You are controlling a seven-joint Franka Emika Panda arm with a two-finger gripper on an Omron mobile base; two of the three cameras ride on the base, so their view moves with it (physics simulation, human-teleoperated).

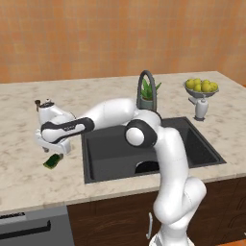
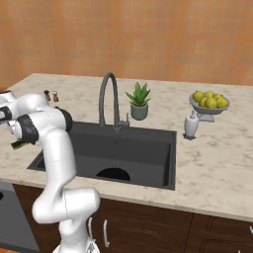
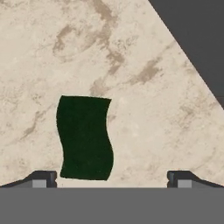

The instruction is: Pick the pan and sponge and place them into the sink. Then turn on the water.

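Above the sponge (image 3: 84, 137), open-fingered end effector (image 3: 111, 178).

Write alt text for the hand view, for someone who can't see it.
A dark green sponge lies flat on the beige marbled counter, just ahead of the open tool and nearer one fingertip. A corner of the dark grey sink shows beyond.

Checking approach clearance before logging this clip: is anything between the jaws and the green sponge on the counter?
Nothing visible. In the hand view the flat, dark green rectangular sponge lies on bare beige marble counter, left of centre between the open fingertips, with the dark grey sink off to one side.
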